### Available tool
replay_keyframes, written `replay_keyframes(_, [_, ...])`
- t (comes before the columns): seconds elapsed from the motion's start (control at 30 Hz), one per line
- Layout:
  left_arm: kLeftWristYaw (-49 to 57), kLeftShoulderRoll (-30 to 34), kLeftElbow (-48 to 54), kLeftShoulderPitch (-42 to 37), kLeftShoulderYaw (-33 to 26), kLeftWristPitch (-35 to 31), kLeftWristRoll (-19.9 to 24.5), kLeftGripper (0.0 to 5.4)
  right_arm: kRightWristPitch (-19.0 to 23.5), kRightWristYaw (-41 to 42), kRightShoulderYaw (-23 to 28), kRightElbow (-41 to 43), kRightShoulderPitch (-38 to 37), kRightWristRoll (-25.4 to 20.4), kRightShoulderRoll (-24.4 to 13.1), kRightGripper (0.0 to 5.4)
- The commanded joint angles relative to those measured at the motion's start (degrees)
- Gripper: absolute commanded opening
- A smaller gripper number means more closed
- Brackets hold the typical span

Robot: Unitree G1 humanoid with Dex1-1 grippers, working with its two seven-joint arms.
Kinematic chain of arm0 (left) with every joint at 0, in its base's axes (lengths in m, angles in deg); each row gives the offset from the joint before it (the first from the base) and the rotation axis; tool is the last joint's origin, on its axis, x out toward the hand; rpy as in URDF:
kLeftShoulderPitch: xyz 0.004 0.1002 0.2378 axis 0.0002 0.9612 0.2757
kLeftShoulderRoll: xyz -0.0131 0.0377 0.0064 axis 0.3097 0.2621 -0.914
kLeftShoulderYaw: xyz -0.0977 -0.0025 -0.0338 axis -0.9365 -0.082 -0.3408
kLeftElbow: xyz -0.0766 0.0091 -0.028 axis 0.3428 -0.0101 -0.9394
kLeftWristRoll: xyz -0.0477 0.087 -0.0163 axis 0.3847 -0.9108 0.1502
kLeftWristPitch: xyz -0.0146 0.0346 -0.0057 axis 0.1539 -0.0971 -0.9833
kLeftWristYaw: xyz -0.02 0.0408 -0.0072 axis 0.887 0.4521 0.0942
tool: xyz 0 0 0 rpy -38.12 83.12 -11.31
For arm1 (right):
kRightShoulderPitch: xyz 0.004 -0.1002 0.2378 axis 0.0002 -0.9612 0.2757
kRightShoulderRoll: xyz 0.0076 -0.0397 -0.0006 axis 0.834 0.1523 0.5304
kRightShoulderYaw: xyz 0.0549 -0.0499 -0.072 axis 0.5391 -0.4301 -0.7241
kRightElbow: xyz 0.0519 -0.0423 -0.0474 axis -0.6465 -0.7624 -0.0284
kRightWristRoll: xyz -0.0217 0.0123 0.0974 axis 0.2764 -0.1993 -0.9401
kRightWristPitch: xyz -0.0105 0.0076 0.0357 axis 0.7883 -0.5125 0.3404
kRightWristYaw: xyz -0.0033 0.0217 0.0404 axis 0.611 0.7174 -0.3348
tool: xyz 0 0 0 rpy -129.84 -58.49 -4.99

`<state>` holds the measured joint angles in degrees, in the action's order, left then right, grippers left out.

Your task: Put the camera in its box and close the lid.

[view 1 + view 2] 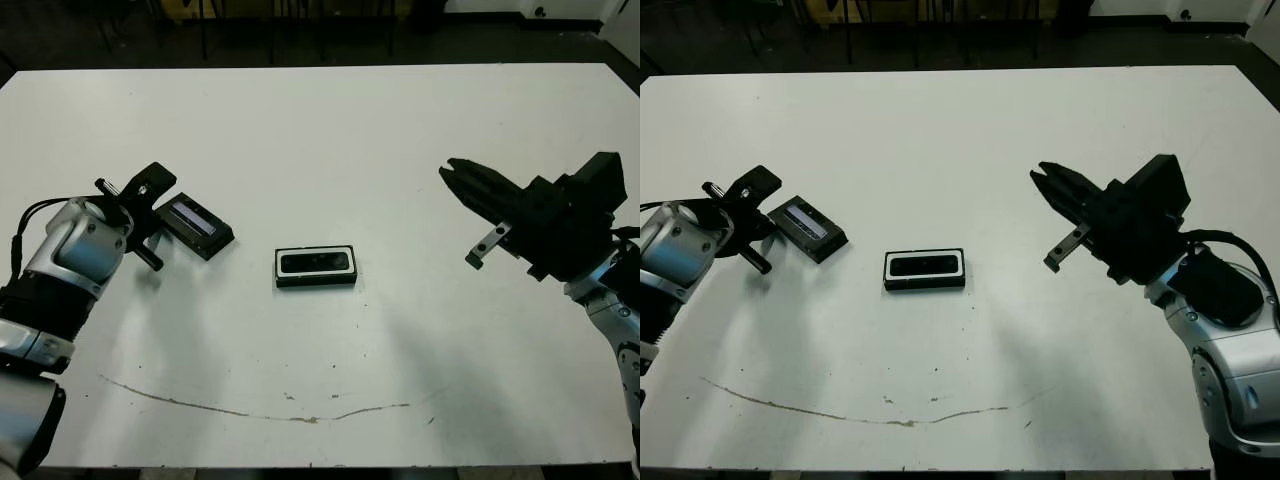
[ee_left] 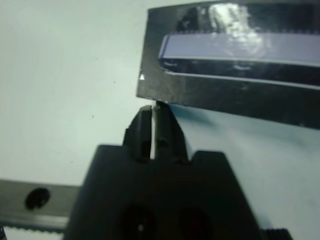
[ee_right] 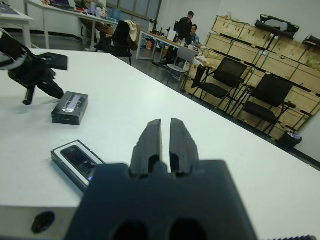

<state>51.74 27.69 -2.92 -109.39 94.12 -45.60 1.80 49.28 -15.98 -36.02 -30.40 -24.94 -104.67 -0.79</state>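
The box (image 1: 316,267), a shallow black tray with a white lining, lies at the table's middle. The camera (image 1: 317,262) rests inside it as a slim black bar. The lid (image 1: 197,223), a black slab with a pale strip, lies flat to the box's left. My left gripper (image 2: 156,106) is shut, its tips touching the lid's (image 2: 235,60) near edge, with nothing held between them. My right gripper (image 1: 450,173) hovers shut above the table, well to the right of the box. In the right wrist view the box (image 3: 77,160) and lid (image 3: 70,107) lie to the left of the fingers.
A thin brown scratch line (image 1: 250,410) runs across the table near its front edge. Beyond the table's far side stand chairs (image 3: 225,80), desks and stacked crates, and people sit far off.
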Motion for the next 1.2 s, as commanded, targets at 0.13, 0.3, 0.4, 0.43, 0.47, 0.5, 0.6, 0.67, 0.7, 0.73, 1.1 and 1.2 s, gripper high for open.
replay_keyframes(0.13, [1.7, -2.5, -8.9, -0.6, -0.2, 3.1, -1.2, 0.0, 1.6, 0.1, 0.8, 0.9, -1.5, -1.0, -1.7, 0.01])
replay_keyframes(0.3, [0.5, -3.4, -14.0, -3.0, 1.2, 9.4, -3.1, 0.0, 1.9, 0.0, 1.0, 1.2, -1.9, -1.7, -2.1, 0.01])
replay_keyframes(0.4, [-0.2, -4.1, -17.1, -4.4, 1.7, 12.9, -4.0, 0.0, 2.6, -0.4, 1.0, 1.7, -2.2, -1.9, -2.4, 0.01])
replay_keyframes(0.43, [-0.4, -4.4, -18.0, -4.8, 1.7, 13.7, -4.2, 0.0, 2.8, -0.5, 1.1, 1.8, -2.3, -2.1, -2.4, 0.01])
replay_keyframes(0.47, [-0.4, -4.8, -19.1, -5.3, 1.7, 14.5, -4.4, 0.0, 2.9, -0.5, 1.1, 2.0, -2.4, -2.3, -2.5, 0.01])
replay_keyframes(0.5, [-0.5, -5.2, -19.9, -5.7, 1.7, 15.0, -4.6, 0.0, 2.9, -0.3, 1.2, 1.9, -2.5, -2.6, -2.5, 0.01])
replay_keyframes(0.6, [-0.6, -6.3, -22.0, -6.8, 1.4, 16.3, -4.8, 0.0, 2.6, 0.1, 1.4, 1.7, -2.7, -3.2, -2.6, 0.01])
replay_keyframes(0.67, [-1.4, -6.7, -21.9, -7.1, 1.4, 17.0, -5.0, 0.0, 2.4, 0.0, 1.3, 1.7, -2.8, -3.1, -2.7, 0.01])
replay_keyframes(0.7, [-1.8, -6.9, -21.8, -7.3, 0.9, 17.0, -4.6, 0.0, 2.5, -0.2, 1.3, 1.7, -2.9, -3.0, -2.7, 0.01])
replay_keyframes(0.73, [-2.3, -7.2, -22.0, -7.6, 0.6, 17.0, -4.3, 0.0, 2.8, -0.4, 1.3, 1.7, -2.9, -3.0, -2.7, 0.01])
replay_keyframes(1.1, [-3.9, -10.3, -24.7, -10.9, -1.5, 18.9, -3.7, 0.0, 3.6, -0.6, 1.0, 1.5, -3.0, -3.2, -2.8, 0.01])
replay_keyframes(1.2, [-4.0, -11.4, -25.7, -11.9, -1.2, 20.2, -4.1, 0.0, 3.1, -0.8, 0.9, 1.7, -3.3, -2.6, -2.9, 0.01])
